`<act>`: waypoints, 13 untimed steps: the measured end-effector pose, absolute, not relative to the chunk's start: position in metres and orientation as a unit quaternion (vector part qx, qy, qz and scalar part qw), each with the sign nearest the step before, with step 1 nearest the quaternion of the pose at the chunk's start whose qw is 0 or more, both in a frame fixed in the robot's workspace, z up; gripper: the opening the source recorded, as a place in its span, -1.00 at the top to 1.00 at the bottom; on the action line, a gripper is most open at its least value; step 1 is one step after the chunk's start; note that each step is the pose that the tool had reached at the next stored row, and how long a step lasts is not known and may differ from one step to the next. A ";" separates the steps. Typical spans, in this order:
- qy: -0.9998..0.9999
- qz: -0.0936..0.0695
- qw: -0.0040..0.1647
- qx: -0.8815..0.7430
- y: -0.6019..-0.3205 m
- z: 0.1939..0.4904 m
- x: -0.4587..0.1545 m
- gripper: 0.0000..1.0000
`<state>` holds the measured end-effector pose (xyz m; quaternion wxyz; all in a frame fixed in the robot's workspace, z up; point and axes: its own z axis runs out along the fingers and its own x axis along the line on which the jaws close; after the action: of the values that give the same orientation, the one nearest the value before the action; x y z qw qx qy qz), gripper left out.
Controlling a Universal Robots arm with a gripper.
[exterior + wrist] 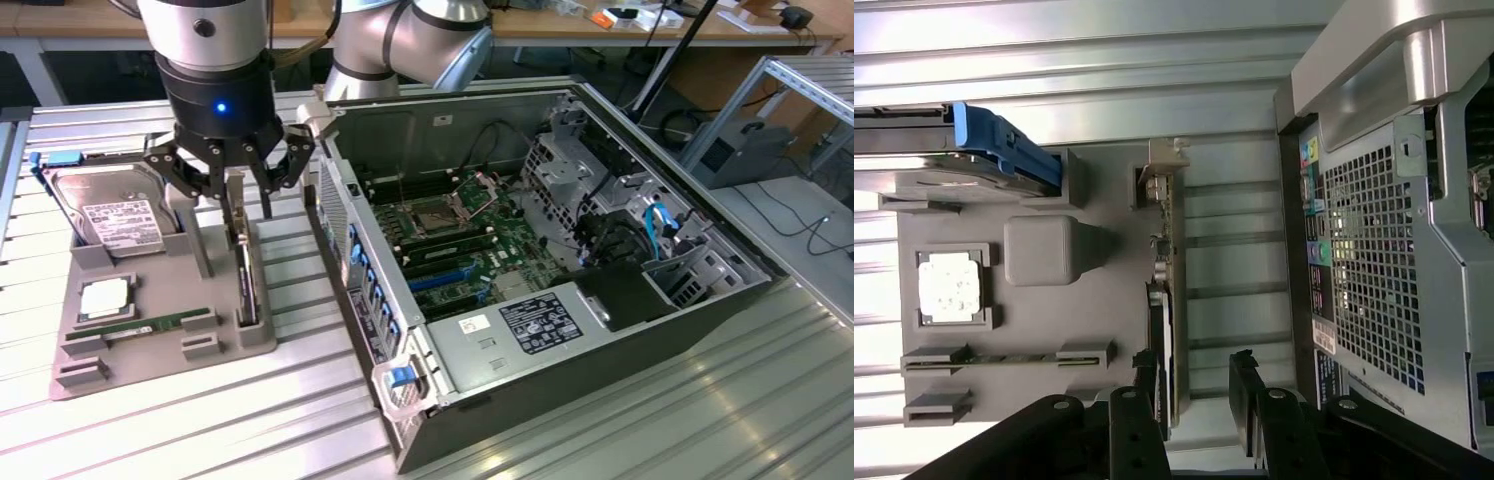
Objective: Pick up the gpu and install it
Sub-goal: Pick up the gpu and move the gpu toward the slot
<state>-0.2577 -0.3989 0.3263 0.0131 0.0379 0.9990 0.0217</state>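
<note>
The exterior view looks down from high at an angle over the slatted table (187,430), with the open computer case (441,125) mid-frame and the gray tray (160,352) at lower left. The wrist view looks straight down past the gripper (1192,375), close above. Both views share the tray and the case's back.

This is a robotics lab or test workshop. A robot arm (400,40) rises at the far side of a ribbed aluminium table (200,430). On the table lies 1 open computer case (561,400) with its motherboard (461,235) bare. At the exterior view's left, a grey fixture tray (147,350) has parts set out: a hard drive (120,220) and a gpu (246,280) on edge. Farther back run wooden workbenches (80,20) with small gear. An aluminium-profile frame (787,75) stands at the exterior view's right.
</note>
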 end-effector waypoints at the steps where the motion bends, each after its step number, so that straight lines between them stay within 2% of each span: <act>1: 0.999 0.022 0.013 0.038 -0.399 0.326 -0.258 0.16; 13: 0.999 0.022 0.013 0.038 -0.399 0.317 -0.261 0.16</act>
<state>-0.2613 -0.3989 0.3166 0.0130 0.0379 0.9990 0.0217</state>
